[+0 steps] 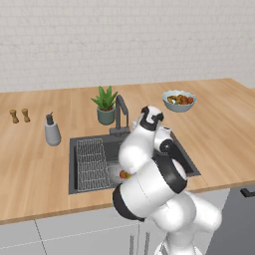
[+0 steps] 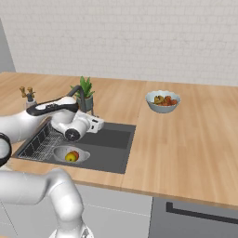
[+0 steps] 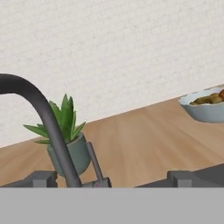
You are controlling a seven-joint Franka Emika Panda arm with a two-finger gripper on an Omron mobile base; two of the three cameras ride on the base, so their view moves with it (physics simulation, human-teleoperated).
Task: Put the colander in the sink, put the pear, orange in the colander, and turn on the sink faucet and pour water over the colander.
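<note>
A pale brick wall backs a long wooden table (image 2: 186,139) with a dark sink (image 2: 114,139) let into it. The colander (image 2: 69,155) already sits low in the sink beside the wire rack (image 1: 91,164), and in the right base view it holds the pear (image 2: 69,157) with the orange (image 2: 75,154) touching it, so those steps look done. What is left is the faucet (image 1: 121,113): no water runs, and the hand view looks straight at its lever (image 3: 94,162), with the plant (image 3: 68,135) just behind and the fruit bowl (image 3: 205,107) well off to the side. The gripper (image 2: 101,124) hangs over the sink near the faucet, jaws standing wide apart and empty. In the left base view the arm covers most of the colander, and the fruits are too small to tell apart clearly.
</note>
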